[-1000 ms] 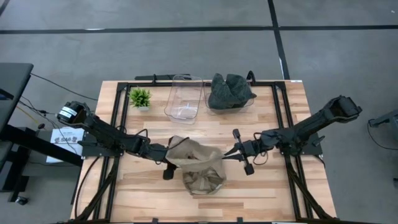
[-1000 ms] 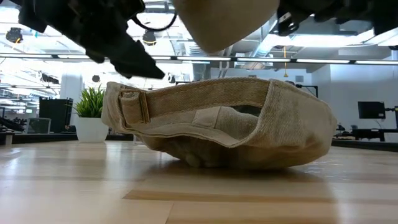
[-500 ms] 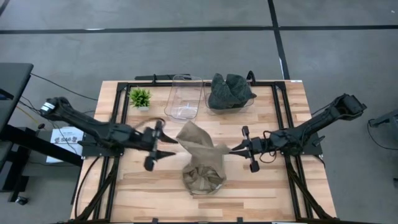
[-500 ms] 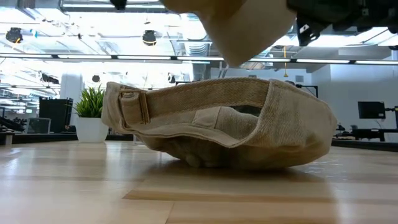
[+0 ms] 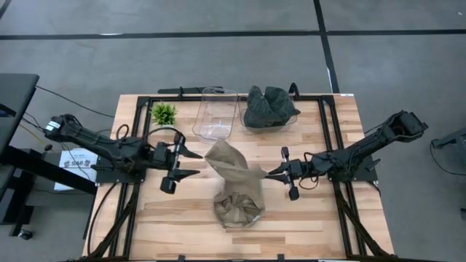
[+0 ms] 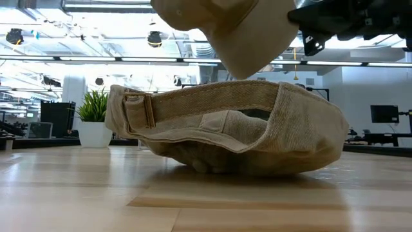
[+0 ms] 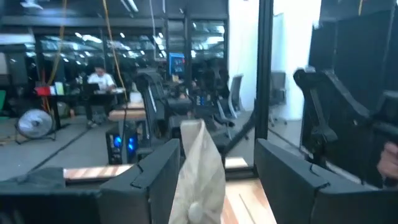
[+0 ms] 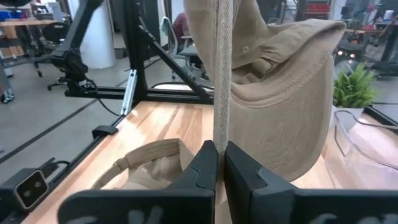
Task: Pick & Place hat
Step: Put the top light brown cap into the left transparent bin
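**Tan cap hangs above its twin, pinched by the right gripper**

The right gripper [image 5: 271, 174] has its fingers pressed together on the rim edge of a tan cotton cap [image 5: 231, 166], holding it in the air over a second tan cotton cap [image 5: 237, 207] that lies upside down on the light wooden table [image 5: 328, 225]. The left gripper [image 5: 191, 164] hovers just beside the raised cap, fingers spread apart and holding nothing.

Beyond the lying cap stand an empty clear plastic bin [image 5: 216, 114], a second clear bin filled with dark green-grey fabric [image 5: 269, 106], and a small green potted plant [image 5: 164, 114].
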